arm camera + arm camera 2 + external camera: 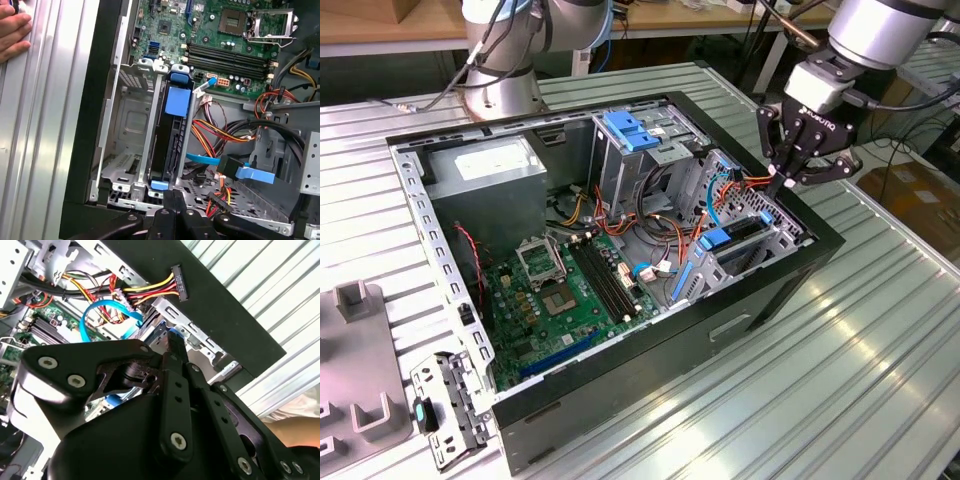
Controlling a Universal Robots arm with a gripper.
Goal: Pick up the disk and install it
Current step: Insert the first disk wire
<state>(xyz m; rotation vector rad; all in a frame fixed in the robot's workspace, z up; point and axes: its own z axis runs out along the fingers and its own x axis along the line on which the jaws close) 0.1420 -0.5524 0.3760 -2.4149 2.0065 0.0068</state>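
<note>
Cables point(225, 132) crowd beside the disk point(170, 140); the neighbouring bay point(127, 125) seems free.

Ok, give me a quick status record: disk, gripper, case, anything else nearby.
disk: dark grey rectangular drive in bright blue plastic frame, standing in a slot of the metal drive cage
gripper: black, fingers together, at the disk's end above the cage
case: open black computer case on the ribbed metal table
other: a person's hand on the table beside the case
</note>
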